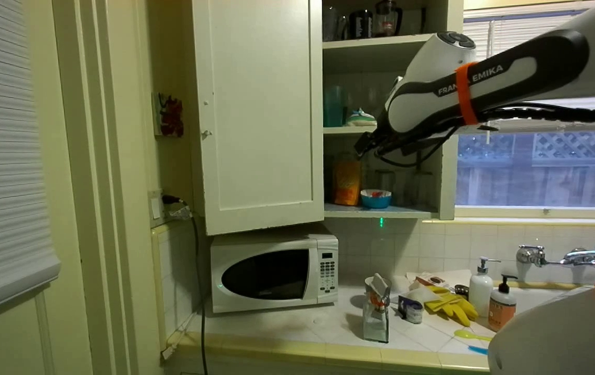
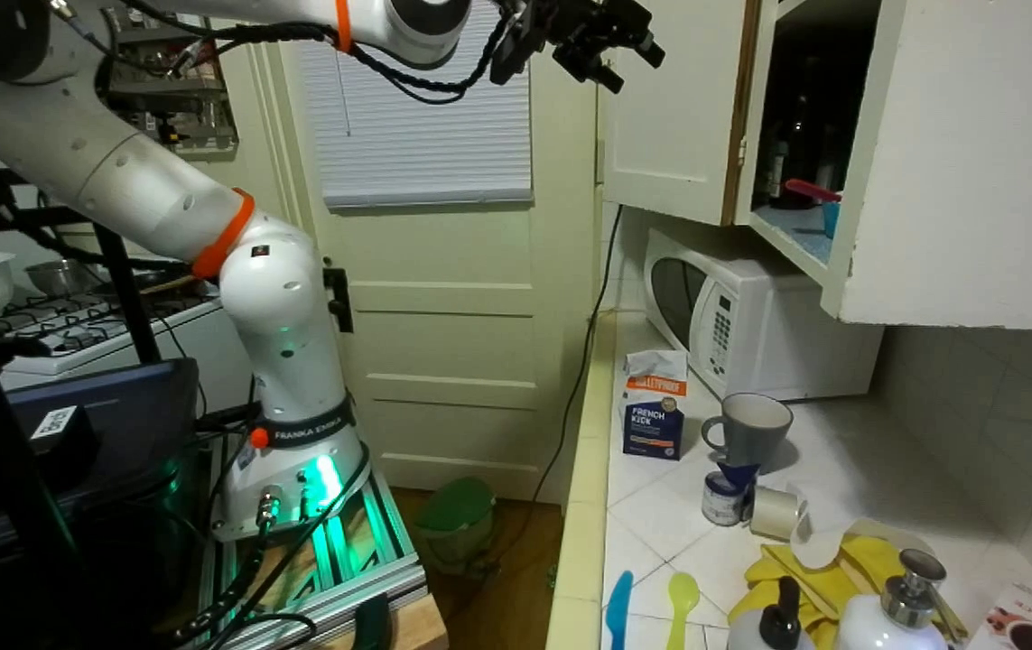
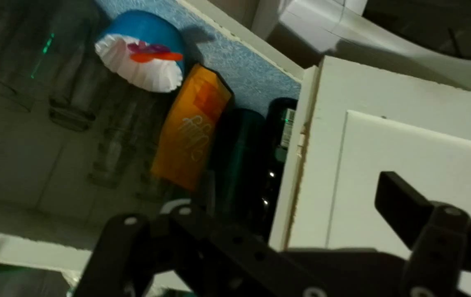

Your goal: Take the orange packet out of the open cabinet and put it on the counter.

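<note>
The orange packet (image 1: 346, 182) stands upright on the bottom shelf of the open cabinet (image 1: 401, 213). It also shows in the wrist view (image 3: 192, 128), left of dark bottles; in an exterior view the cabinet's side (image 2: 976, 181) hides it. My gripper (image 1: 365, 143) is in front of the cabinet, a little above the packet's top. It is open and empty, fingers wide apart, in an exterior view (image 2: 633, 68) and in the wrist view (image 3: 301, 192). There, one finger lies near the packet's top end and the other is over the door. The counter (image 1: 287, 333) lies below.
A blue bowl (image 1: 376, 199) sits beside the packet, with glasses behind. The cabinet door (image 1: 263, 114) hangs open on the left, above the microwave (image 1: 276, 273). The counter holds a coffee bag (image 2: 655, 406), a mug (image 2: 755, 429), a yellow glove (image 1: 451, 304) and soap bottles (image 1: 481, 286).
</note>
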Motion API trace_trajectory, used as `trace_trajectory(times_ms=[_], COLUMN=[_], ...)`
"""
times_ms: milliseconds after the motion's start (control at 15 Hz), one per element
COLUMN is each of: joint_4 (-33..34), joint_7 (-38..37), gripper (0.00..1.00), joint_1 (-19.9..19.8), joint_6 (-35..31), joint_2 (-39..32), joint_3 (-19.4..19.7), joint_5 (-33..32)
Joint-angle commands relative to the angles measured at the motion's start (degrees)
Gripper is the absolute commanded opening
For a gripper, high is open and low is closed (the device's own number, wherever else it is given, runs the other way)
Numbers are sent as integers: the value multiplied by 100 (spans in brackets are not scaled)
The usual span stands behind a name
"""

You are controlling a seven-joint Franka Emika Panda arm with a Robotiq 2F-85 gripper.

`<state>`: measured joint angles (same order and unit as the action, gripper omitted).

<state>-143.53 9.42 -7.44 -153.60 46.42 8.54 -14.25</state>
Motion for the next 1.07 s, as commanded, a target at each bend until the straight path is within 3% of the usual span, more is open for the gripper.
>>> trace_trajectory(times_ms=[0,200,600,867,1000], joint_4=[67,215,7,318,456], joint_7=[-27,-122,369,248,93], gripper=[100,100,100,100,100], joint_1=[-166,-279,156,-159,-634], joint_6=[-14,-28,-1173,-1826,-2303], joint_2=[-179,-474,-683,-1372,-1876], joint_3=[-19,-2,967,1007,762], joint_5=[75,77,574,560,364])
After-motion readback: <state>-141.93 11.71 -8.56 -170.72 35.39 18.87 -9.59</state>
